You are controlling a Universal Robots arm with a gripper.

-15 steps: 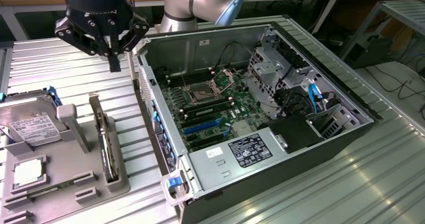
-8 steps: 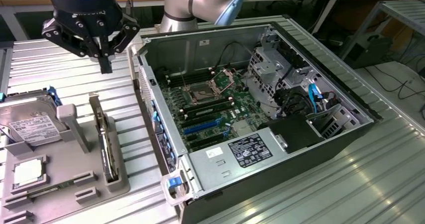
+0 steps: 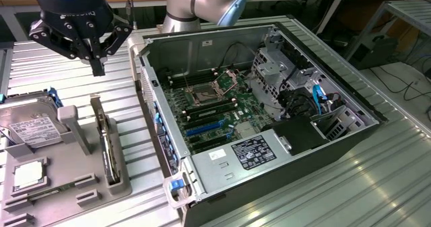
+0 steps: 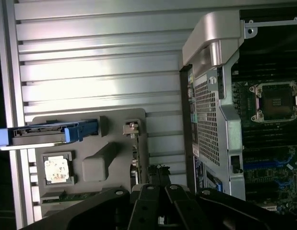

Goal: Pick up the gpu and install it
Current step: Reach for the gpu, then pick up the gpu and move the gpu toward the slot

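The gpu (image 3: 108, 146) stands on its edge in a slot of the grey holder tray (image 3: 74, 186), at the exterior view's left. It is a thin card seen edge-on, with its silver bracket toward the far end. In the wrist view the gpu (image 4: 134, 153) is a narrow strip with the bracket (image 4: 131, 128) at one end. My gripper (image 3: 99, 68) hangs above the ribbed table, beyond the card's far end and apart from it. Its fingers are shut together with nothing between them. The gripper (image 4: 158, 175) in the wrist view sits close to the card's line. The open computer case (image 3: 269, 111) shows the green motherboard (image 3: 209, 111).
On the holder tray (image 4: 90, 143) stand a silver hard drive (image 3: 30, 123) with blue clips and a processor chip (image 3: 30, 174). The case's metal rear wall (image 4: 210, 110) rises between the tray and the motherboard (image 4: 273, 124). Bare ribbed table (image 3: 377, 186) lies at the exterior view's right.
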